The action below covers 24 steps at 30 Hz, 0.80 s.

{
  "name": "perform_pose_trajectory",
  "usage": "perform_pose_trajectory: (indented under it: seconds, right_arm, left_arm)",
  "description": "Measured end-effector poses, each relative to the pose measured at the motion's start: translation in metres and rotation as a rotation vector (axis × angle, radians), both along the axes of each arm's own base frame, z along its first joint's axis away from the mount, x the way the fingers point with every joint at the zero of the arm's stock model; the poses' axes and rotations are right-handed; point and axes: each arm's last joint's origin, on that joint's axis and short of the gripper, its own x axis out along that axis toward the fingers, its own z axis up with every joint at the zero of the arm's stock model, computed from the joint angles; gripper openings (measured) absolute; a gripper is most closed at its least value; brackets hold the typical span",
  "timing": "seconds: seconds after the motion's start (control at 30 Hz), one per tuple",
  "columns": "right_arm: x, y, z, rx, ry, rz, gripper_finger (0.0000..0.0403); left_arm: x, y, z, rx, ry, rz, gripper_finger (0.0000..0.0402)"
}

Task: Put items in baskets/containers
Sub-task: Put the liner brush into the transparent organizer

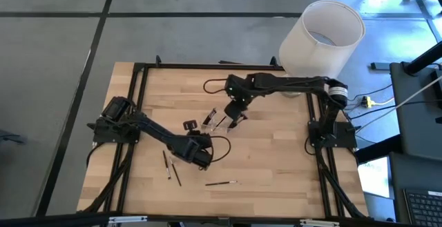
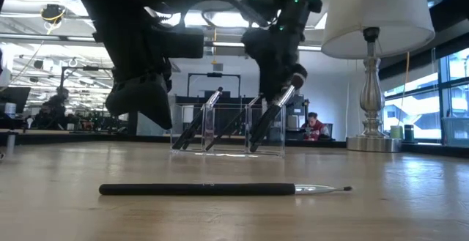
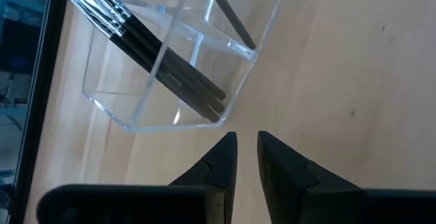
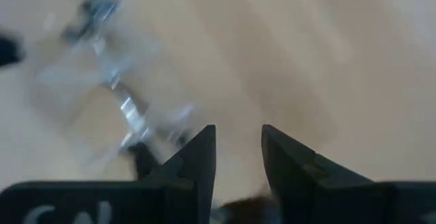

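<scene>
A clear plastic tray (image 1: 221,121) (image 2: 229,147) stands mid-table. Several dark brushes (image 3: 170,67) lean in its compartments, silver ends up. Three more brushes lie on the wood: two (image 1: 166,163) (image 1: 177,174) toward the near left and one (image 1: 221,183) (image 2: 198,189) close to the near edge. My right gripper (image 1: 236,115) (image 4: 238,135) (image 2: 282,72) hangs just over the tray's right side, open, with nothing between its fingertips. My left gripper (image 1: 200,155) (image 3: 247,141) hovers off the table just near of the tray, its fingers a narrow gap apart and empty. My right gripper stands directly above the top end (image 2: 294,78) of a brush that leans in the tray's right compartment. Whether a finger touches that end, I cannot tell. The brush's lower end rests inside the tray.
A big white lampshade lamp (image 1: 321,37) (image 2: 374,21) stands at the table's far right corner. The small dark camera on my left arm is just left of the tray. Black frame rails (image 1: 138,103) run along the table's sides. Bare wood lies to the right of the tray.
</scene>
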Motion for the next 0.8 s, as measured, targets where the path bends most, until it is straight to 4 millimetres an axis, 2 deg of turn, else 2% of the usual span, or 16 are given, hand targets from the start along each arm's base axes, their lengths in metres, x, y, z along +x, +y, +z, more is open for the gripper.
perform_pose_trajectory:
  seconds: [0.13, 0.27, 0.47, 0.57, 0.7, 0.8]
  right_arm:
    - [-0.008, 0.010, 0.003, 0.127, 0.038, 0.051, 0.0118]
    - [-0.018, 0.024, 0.027, 0.121, -0.027, 0.082, 0.0118]
    - [-0.039, 0.047, 0.067, -0.021, -0.139, 0.084, 0.0118]
    - [-0.053, 0.061, 0.080, -0.105, -0.168, 0.046, 0.0118]
    - [-0.073, 0.089, 0.083, -0.178, -0.193, 0.025, 0.0118]
    - [-0.088, 0.114, 0.069, -0.221, -0.208, 0.001, 0.0118]
  left_arm:
    - [-0.002, -0.002, 0.000, 0.007, 0.015, -0.007, 0.0054]
    - [-0.002, -0.001, 0.000, 0.013, 0.014, -0.004, 0.0054]
    - [-0.002, -0.001, 0.000, 0.010, 0.006, 0.003, 0.0055]
    - [-0.002, -0.001, 0.000, 0.002, -0.007, 0.019, 0.0053]
    - [-0.001, -0.004, 0.000, -0.023, -0.038, 0.036, 0.0052]
    - [0.005, -0.009, 0.001, -0.055, -0.114, 0.032, 0.0051]
